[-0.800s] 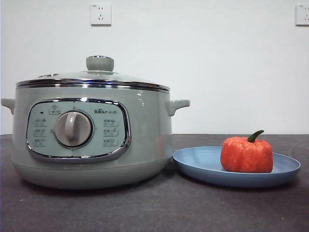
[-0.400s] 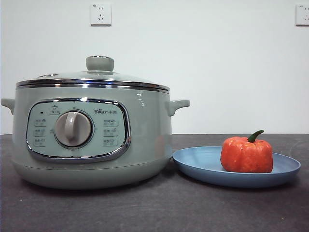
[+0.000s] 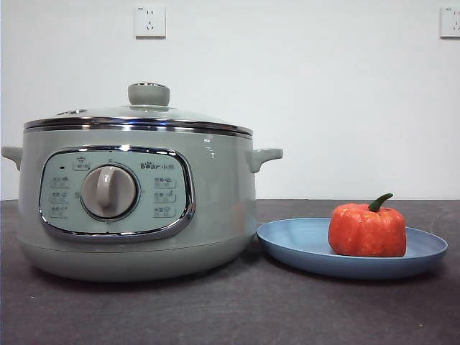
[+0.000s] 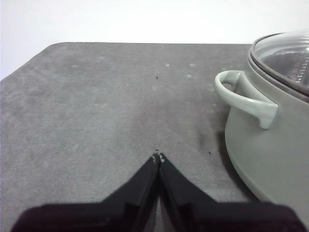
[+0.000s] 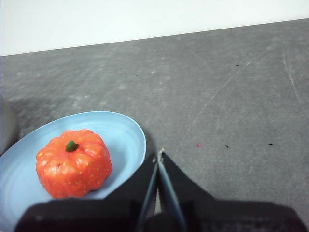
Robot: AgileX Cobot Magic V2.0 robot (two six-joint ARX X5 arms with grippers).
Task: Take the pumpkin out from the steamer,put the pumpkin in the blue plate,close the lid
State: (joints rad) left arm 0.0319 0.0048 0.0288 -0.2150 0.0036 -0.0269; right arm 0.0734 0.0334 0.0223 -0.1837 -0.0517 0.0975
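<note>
Orange-red pumpkin (image 3: pixel 367 231) with a dark green stem, speckled with tiny yellow dots, on a matte light blue plate (image 3: pixel 302 248). Pale sage-green steamer (image 3: pixel 215 208), chrome rim, grey dial; clear glass lid (image 3: pixel 136 113) with sage-green knob. Mottled dark grey table (image 4: pixel 96 106), white wall (image 3: pixel 323 93), 2 black grippers.

Glossy steamer (image 3: pixel 215 208) with chrome trim, glass lid (image 3: pixel 136 115), matt blue plate (image 3: pixel 302 244), rough grey table (image 3: pixel 230 309)

Lidded steamer (image 3: pixel 136 208) beside blue plate (image 3: pixel 302 248) with upright pumpkin (image 3: pixel 367 230) on it.
</note>
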